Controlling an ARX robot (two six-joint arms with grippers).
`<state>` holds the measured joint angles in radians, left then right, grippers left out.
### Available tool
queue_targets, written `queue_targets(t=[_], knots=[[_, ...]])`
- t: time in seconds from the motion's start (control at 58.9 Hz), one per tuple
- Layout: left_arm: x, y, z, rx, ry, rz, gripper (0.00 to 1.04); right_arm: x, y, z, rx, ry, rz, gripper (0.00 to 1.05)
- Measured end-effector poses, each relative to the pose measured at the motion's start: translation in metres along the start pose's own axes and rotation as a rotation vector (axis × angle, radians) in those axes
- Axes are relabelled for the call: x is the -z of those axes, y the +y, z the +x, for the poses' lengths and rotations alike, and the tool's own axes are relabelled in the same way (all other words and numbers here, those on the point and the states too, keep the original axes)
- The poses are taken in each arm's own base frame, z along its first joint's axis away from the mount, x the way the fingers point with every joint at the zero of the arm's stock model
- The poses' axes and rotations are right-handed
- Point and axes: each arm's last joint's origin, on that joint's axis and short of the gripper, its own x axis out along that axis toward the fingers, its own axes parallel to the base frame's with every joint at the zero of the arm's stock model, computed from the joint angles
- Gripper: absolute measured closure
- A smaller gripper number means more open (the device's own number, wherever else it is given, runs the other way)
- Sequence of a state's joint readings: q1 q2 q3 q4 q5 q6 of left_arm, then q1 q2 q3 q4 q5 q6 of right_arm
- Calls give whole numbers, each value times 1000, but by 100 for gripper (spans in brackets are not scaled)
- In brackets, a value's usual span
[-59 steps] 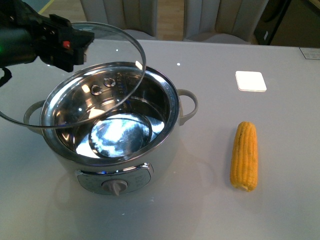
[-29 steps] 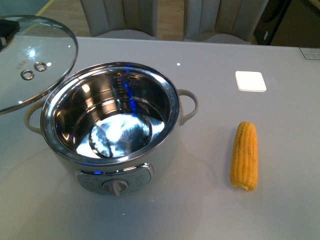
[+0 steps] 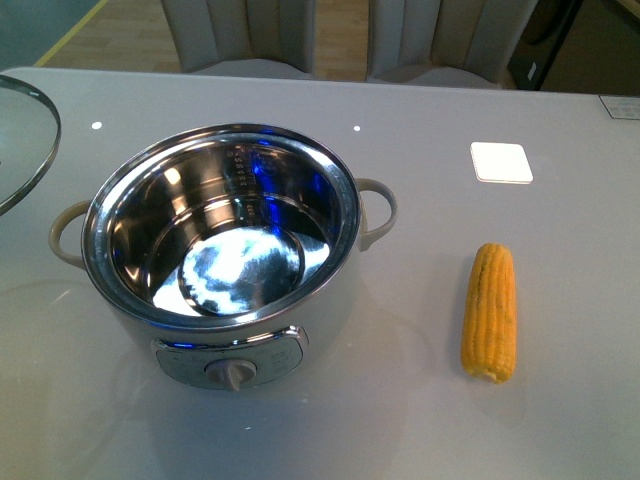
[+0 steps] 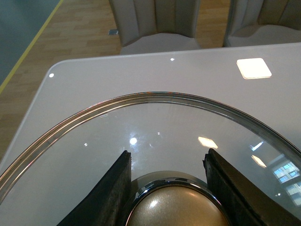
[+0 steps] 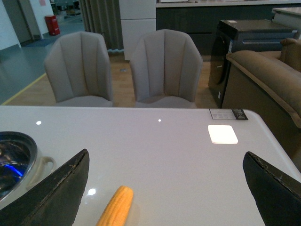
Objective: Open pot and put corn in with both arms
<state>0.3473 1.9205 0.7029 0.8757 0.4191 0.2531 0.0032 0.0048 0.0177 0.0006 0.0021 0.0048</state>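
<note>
The white pot stands uncovered at the table's left of middle, its shiny steel bowl bare inside. The yellow corn lies on the table to the pot's right, pointing away from me. Only an edge of the glass lid shows at the far left of the front view. In the left wrist view my left gripper is shut on the lid's knob, with the lid's steel rim arching beyond. My right gripper is open above the table, the corn and the pot's rim below it. Neither arm shows in the front view.
A flat white square lies on the table behind the corn. Two grey chairs stand at the far edge, with a brown sofa to the right. The table's left corner is near the lid.
The lid has gone from over the pot to the left, almost out of the front view. The left arm has left that view. Pot and corn have not moved.
</note>
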Motion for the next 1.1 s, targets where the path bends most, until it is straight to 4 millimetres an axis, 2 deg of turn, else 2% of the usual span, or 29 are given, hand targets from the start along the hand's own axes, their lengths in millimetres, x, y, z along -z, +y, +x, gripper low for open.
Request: queue_targets(t=[0.475,0.594,0.798,1.103], knots=[[40,28,9,-96,41,-36,63,0,0,0,0,0,0,9],[57,33,15,-110,55,-47,63,0,0,0,0,0,-1,9],[80,36,21,-113,73,-61,63,0,0,0,0,0,-1,9],[102,40,36,-72,72,-76,63,0,0,0,0,0,-1,9]])
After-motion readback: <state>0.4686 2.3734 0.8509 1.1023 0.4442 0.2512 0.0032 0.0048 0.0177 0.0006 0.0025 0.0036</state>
